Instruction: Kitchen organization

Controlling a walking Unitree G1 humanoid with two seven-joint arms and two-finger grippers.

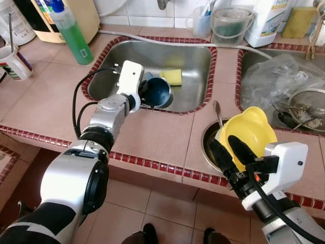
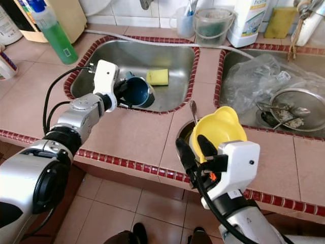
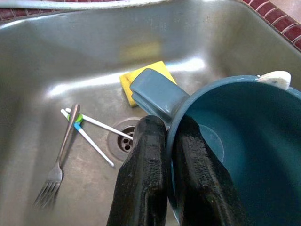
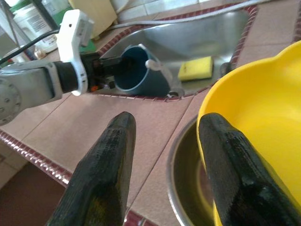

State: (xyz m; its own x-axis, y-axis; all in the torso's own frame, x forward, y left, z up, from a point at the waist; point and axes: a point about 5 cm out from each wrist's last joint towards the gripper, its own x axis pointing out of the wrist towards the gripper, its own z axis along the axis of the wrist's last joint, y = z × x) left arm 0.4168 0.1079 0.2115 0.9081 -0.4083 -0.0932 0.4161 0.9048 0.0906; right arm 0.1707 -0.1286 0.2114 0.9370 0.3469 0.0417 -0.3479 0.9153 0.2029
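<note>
My left gripper point(image 1: 143, 90) is shut on the rim of a dark blue cup point(image 1: 156, 91), beside its handle. It holds the cup tilted over the left steel sink point(image 1: 198, 56). A yellow sponge point(image 1: 172, 76) lies in that sink just beyond the cup, and a fork point(image 3: 59, 155) and two thin sticks lie by the drain. A yellow bowl point(image 1: 251, 127) rests tilted in a metal bowl point(image 1: 207, 147) on the counter. My right gripper point(image 1: 229, 147) is open at the yellow bowl's near rim, one finger point(image 4: 221, 155) against the rim and the other outside it.
A spoon point(image 1: 217, 109) sticks out of the metal bowl. The right sink holds a crumpled plastic bag point(image 1: 279, 76) and a metal dish point(image 1: 310, 104) with utensils. A green soap bottle point(image 1: 71, 30) and a mug point(image 1: 12, 63) stand at the back left, containers along the back wall.
</note>
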